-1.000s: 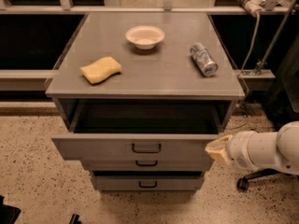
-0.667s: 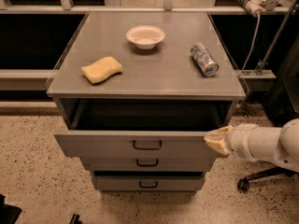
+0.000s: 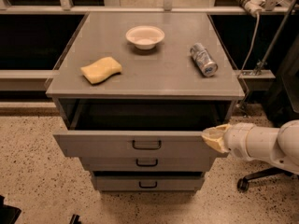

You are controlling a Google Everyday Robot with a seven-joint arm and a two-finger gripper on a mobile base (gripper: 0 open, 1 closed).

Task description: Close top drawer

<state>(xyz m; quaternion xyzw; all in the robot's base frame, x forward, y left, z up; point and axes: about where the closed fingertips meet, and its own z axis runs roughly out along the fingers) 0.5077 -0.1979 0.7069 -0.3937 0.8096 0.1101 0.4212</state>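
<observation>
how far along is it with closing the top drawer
Done: the approach looks finished, with the gripper at the right end of the top drawer front panel. In hand: it appears to be against that panel, placed to push. Left: nearly all of the closing. The drawer stands well out from the cabinet, its dark inside exposed, and it needs pushing fully in.
</observation>
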